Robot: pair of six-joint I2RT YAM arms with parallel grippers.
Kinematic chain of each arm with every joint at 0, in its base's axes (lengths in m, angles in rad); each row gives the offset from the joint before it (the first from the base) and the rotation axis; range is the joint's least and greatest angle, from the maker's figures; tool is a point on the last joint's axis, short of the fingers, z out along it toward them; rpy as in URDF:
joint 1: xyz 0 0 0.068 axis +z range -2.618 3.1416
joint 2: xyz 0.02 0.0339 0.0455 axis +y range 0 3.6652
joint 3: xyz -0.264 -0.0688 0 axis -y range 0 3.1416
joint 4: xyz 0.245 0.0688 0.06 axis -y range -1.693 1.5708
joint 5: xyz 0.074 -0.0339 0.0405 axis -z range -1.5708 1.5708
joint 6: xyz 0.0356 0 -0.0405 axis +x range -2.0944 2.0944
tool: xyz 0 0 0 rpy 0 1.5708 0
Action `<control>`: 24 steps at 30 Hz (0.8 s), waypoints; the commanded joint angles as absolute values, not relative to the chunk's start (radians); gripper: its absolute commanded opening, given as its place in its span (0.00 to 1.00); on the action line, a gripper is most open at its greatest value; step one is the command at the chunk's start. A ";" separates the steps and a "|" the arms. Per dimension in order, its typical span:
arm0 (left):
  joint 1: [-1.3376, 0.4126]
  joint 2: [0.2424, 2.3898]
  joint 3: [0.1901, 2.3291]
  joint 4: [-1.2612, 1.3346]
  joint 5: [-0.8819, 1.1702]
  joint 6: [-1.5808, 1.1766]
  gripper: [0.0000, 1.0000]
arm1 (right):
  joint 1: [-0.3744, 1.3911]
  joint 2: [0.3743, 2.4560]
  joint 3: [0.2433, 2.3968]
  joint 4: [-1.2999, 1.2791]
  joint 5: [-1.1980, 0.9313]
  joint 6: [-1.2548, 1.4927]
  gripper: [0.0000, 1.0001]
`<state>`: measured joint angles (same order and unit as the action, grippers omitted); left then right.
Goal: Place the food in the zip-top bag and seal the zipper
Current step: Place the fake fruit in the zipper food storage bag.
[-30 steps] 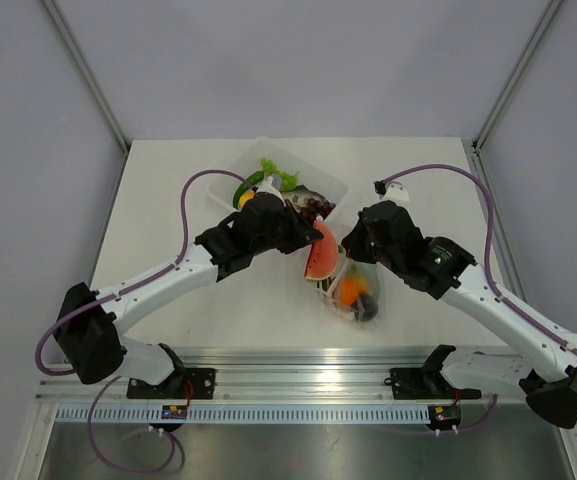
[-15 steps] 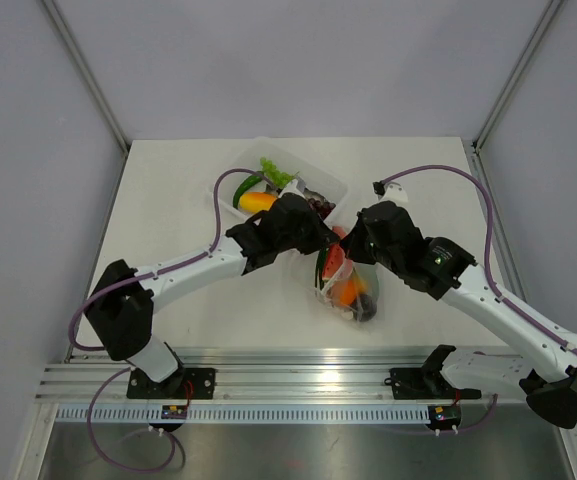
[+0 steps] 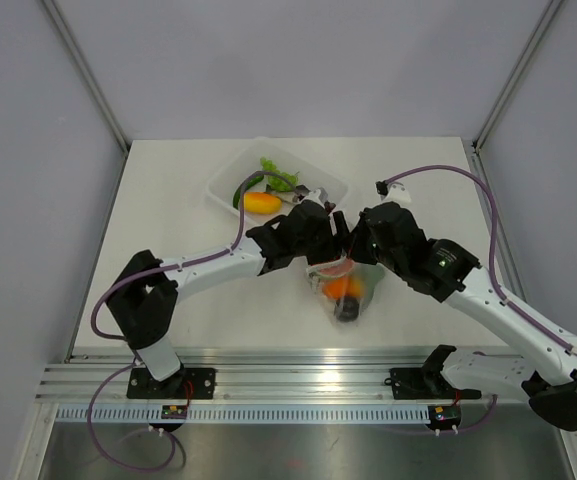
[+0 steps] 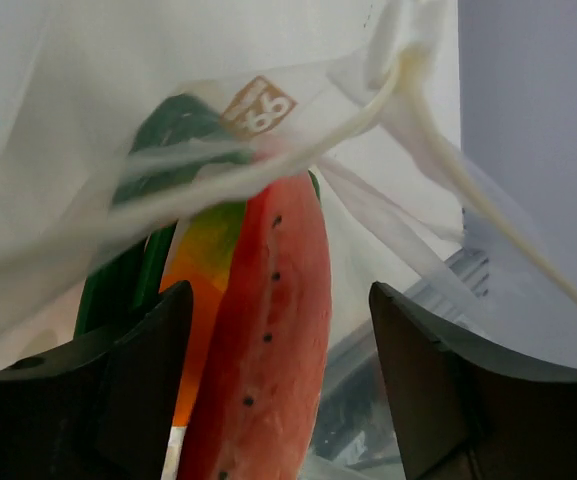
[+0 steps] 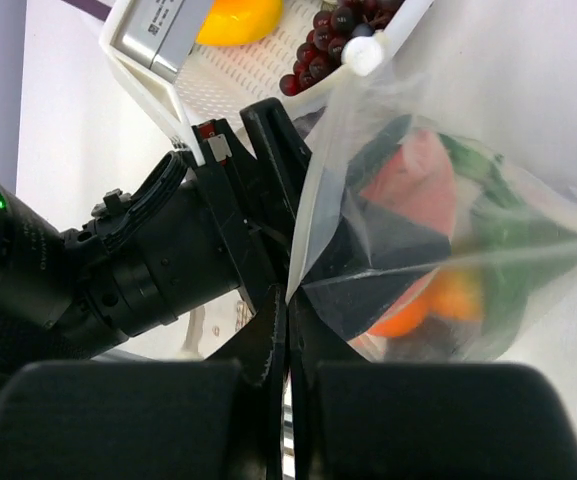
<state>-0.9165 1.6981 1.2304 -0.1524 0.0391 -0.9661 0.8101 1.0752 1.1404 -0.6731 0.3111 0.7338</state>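
Note:
The zip-top bag (image 3: 346, 292) hangs from my right gripper (image 5: 290, 330), which is shut on its mouth edge. Through the film show an orange piece (image 5: 438, 300), green pepper (image 5: 508, 230) and a dark round fruit (image 3: 348, 310). My left gripper (image 4: 283, 390) is inside the bag's mouth with its jaws open. The red watermelon slice (image 4: 268, 340) stands loose between the fingers (image 4: 138, 400), nearer the left one. The zipper (image 4: 438, 150) runs as a pale strip across the upper right. More food stays in the tray: grapes (image 5: 318, 50), a dark green vegetable (image 3: 278, 176), an orange-yellow piece (image 3: 261, 203).
The white tray (image 3: 230, 172) sits at the back of the table, just behind both wrists. The two arms meet above the bag near the table's middle. A metal rail (image 3: 308, 385) runs along the near edge.
My left gripper moved right into the bag's mouth with the watermelon slice and opened, letting go of it. The bag has swung slightly and hangs lower.

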 commanded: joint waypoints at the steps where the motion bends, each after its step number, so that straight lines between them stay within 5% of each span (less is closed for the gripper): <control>1: -0.927 1.654 1.299 -0.126 0.097 -0.885 0.76 | 0.821 1.051 1.149 -0.624 0.310 0.744 0.00; 14: -0.927 1.434 1.276 -0.330 0.075 -0.669 0.63 | 0.821 1.040 1.141 -0.638 0.327 0.739 0.00; 24: -0.925 1.414 1.249 -0.353 0.101 -0.647 0.12 | 0.821 1.032 1.137 -0.647 0.322 0.744 0.00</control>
